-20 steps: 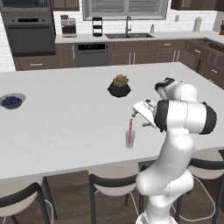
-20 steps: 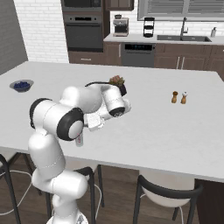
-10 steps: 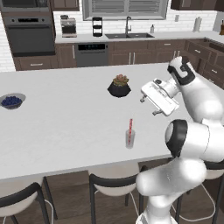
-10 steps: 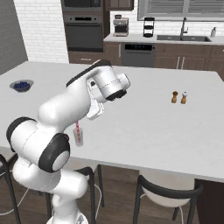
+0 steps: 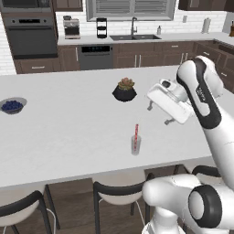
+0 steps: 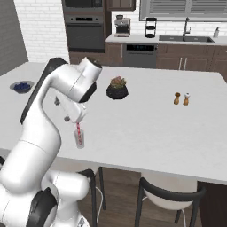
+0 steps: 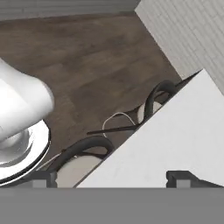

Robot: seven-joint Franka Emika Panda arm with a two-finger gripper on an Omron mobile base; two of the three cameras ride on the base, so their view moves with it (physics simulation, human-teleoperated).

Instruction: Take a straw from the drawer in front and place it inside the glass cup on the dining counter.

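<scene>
Red-and-white striped, the straw [image 5: 136, 132] stands in the glass cup [image 5: 135, 145], leaning a little, its top poking out above the rim. The glass cup sits on the white dining counter [image 5: 68, 128], near its front edge, on the near side of the dark plant pot [image 5: 124, 90] and well apart from it. A shallow bowl of blueberries [image 5: 12, 105] lies far off to the pot's left, and two small shakers [image 6: 181, 98] stand well to its right. The gripper [image 5: 159, 114] hangs in the air just right of the pot, clear of the cup; its dark fingertips [image 7: 181, 178] are spread wide apart with nothing between them. Dark stools [image 5: 119, 194] are tucked under the counter's near edge
</scene>
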